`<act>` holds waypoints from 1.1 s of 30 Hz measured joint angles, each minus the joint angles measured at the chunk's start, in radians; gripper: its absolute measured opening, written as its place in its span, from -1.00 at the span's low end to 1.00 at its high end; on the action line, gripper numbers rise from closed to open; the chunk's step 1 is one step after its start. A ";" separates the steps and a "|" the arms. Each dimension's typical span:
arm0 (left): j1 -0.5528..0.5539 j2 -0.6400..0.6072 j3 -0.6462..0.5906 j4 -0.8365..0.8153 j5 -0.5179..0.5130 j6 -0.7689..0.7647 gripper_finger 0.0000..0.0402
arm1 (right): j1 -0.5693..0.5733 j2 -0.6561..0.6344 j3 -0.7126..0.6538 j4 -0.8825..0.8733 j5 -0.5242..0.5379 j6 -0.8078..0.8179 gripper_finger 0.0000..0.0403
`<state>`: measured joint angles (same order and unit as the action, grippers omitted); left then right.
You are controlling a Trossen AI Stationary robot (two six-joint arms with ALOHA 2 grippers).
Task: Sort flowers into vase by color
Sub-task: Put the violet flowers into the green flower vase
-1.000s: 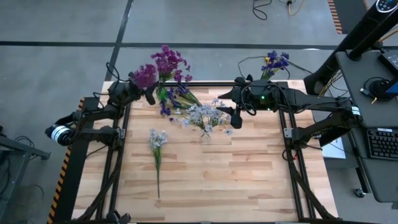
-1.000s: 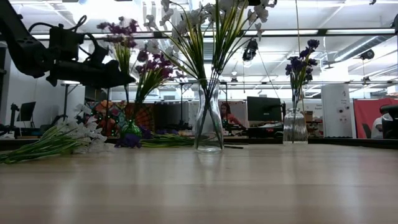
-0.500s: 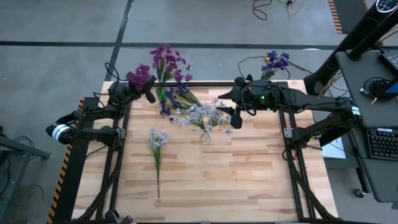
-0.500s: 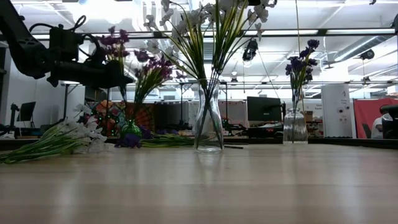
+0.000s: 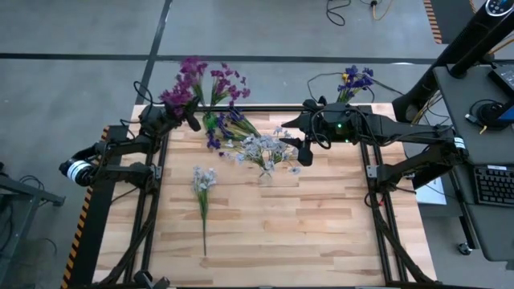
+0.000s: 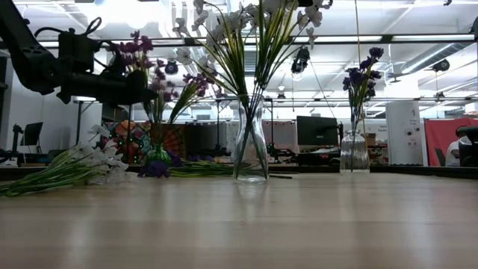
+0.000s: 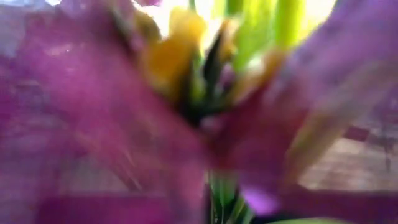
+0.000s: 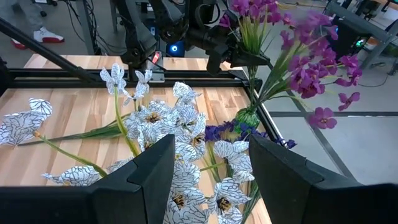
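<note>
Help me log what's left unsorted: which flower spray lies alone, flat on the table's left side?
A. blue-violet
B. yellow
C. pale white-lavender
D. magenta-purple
C: in the high view a single pale white-lavender spray lies flat on the table, apart from the vases, stem pointing toward the near edge.

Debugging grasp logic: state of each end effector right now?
Left end effector: shut on magenta flowers at the green vase.
Right end effector: open, empty, above the white flowers.
</note>
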<state>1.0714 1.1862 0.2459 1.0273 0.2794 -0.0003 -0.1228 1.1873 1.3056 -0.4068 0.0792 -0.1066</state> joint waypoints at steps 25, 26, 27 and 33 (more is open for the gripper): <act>0.000 -0.056 0.000 -0.295 -0.002 0.034 0.25 | -0.001 0.000 0.000 0.000 0.000 0.016 -0.01; 0.000 -0.065 0.000 -0.315 -0.002 0.034 0.28 | 0.000 0.000 0.000 0.000 0.000 0.018 -0.01; 0.000 -0.075 0.000 -0.335 -0.003 0.035 0.30 | 0.000 0.000 0.000 0.000 0.000 0.018 -0.01; 0.000 -0.158 0.000 -0.480 -0.003 0.036 0.34 | -0.001 0.000 0.000 0.000 0.006 0.041 -0.01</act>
<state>1.0714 1.0287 0.2464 0.5473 0.2765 0.0357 -0.1234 1.1873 1.3056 -0.4068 0.0856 -0.0660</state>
